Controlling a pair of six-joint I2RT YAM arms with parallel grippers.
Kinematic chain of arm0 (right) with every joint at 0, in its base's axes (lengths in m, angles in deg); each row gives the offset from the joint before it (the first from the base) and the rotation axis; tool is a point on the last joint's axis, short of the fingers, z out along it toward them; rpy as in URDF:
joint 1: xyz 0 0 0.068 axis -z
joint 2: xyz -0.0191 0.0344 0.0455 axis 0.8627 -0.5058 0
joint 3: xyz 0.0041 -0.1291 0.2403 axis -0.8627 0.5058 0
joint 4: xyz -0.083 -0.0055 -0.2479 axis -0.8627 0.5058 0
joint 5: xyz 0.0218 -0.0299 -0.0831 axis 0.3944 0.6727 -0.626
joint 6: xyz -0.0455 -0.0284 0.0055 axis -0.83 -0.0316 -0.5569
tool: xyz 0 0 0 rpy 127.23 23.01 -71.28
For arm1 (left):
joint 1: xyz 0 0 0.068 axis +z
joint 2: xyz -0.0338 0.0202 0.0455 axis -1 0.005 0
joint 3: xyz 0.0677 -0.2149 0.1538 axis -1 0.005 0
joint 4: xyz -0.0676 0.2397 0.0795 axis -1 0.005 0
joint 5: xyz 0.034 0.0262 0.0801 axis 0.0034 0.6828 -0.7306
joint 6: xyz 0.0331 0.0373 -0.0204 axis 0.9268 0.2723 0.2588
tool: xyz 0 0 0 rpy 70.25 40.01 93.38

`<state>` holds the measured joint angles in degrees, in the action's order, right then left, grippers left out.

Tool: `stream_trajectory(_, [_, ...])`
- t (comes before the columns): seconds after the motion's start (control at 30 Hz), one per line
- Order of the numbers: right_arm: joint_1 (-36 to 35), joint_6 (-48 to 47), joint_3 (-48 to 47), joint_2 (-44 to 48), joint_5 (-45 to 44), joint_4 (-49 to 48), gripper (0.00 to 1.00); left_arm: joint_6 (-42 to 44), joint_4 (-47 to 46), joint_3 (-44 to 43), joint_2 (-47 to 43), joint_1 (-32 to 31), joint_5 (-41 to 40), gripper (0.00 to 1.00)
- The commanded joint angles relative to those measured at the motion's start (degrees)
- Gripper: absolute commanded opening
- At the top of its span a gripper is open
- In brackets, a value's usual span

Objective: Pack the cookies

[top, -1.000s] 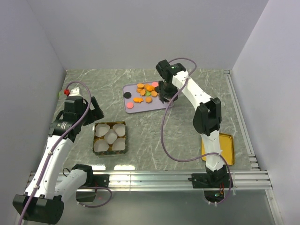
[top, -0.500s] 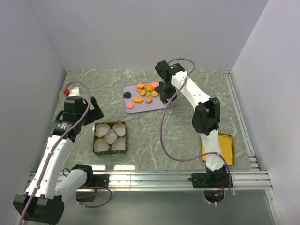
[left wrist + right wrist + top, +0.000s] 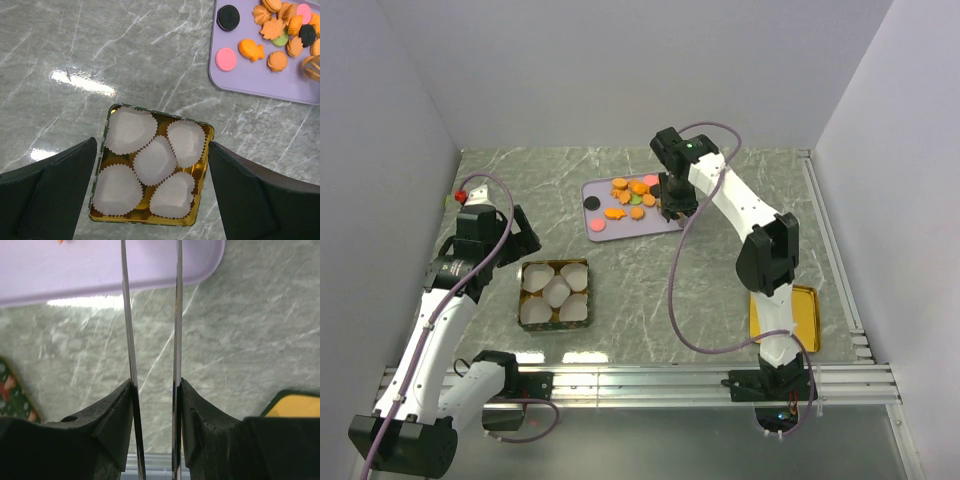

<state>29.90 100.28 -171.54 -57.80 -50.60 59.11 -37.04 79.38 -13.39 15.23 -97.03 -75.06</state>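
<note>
The cookies (image 3: 632, 195) lie on a lavender tray (image 3: 650, 225) at the back middle: mostly orange pieces, with pink, black and green discs. In the left wrist view the cookies (image 3: 280, 30) sit at the top right on the tray (image 3: 260, 80). My right gripper (image 3: 670, 207) hangs over the tray's right end. Its two thin blades (image 3: 127, 315) stand apart with a cookie between them, and their tips run off the top of the right wrist view. My left gripper (image 3: 151, 145) is open and empty above a gold tin (image 3: 210, 135) that holds several white paper cups (image 3: 155, 160).
The gold tin (image 3: 523, 268) stands at the near left. A flat gold lid (image 3: 800, 320) lies at the near right and also shows in the right wrist view (image 3: 300, 407). A small red object (image 3: 463, 195) sits by the left wall. Walls close in on three sides.
My right arm's elbow has swung to the right while its gripper stayed over the tray's right end. The left arm has not moved.
</note>
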Motion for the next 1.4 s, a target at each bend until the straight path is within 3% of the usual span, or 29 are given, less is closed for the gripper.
stream_trajectory(0.0, [-2.2, 1.5, 0.9, 7.9, 0.0, -0.6, 0.40, 0.5, -2.1, 0.3, -0.7, 0.5, 0.7, 1.00])
stream_trajectory(0.27, [-8.9, 5.0, -0.5, 12.5, 1.5, -0.1, 0.39, 0.6, -2.3, 0.3, -1.0, 0.7, 1.1, 1.00])
stream_trajectory(0.73, [-23.2, 12.7, -1.6, 10.9, 17.3, -11.7, 0.40, 0.1, -1.1, -0.3, -3.6, 2.2, 0.2, 0.98])
stream_trajectory(1.17, [-28.4, 16.4, -0.8, 5.8, 25.7, -18.8, 0.39, -0.4, -0.2, -0.7, -4.4, 4.5, -1.7, 0.98])
stream_trajectory(1.37, [-29.3, 17.1, 2.0, 4.9, 26.7, -20.9, 0.40, -2.6, 1.7, -1.7, -5.0, 5.5, -7.3, 0.99])
